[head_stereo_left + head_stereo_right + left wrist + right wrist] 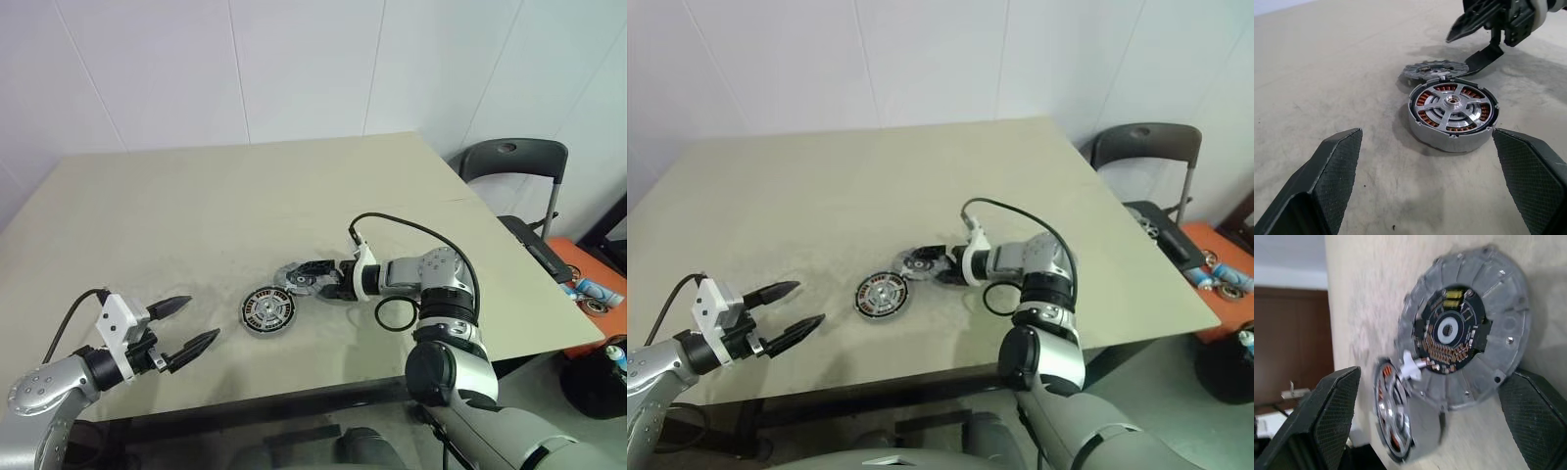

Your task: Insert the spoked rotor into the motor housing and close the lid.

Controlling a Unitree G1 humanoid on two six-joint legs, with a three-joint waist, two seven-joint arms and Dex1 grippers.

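On the desk (196, 206) the motor housing (267, 311) serves as the landmark: the spoked rotor (1453, 105) already sits inside it, its silvery arms crossing the copper windings. Just beside the housing, on the side toward the right arm, lies the lid (295, 277), touching or nearly touching the housing's rim. The right end effector (306, 277) stands wide around the lid, 1 finger on each side with nothing clamped yet; from its wrist camera the lid (1464, 330) shows a dark circuit face with small parts. The left end effector (186, 328) hangs wide and empty, apart from the housing on the side away from the lid, aimed at it. The likely troubles: if the right fingers close off-centre on the thin lid, it could tip or squirt out and knock the housing aside; if the lid is set down tilted or with the wrong face toward the rotor, it may jam on the hub rather than seat; and with the housing unheld, a push from the lid could slide it across the desk. Count: 1 housing, 1 rotor, 1 lid, 2 end effectors, 1 desk.
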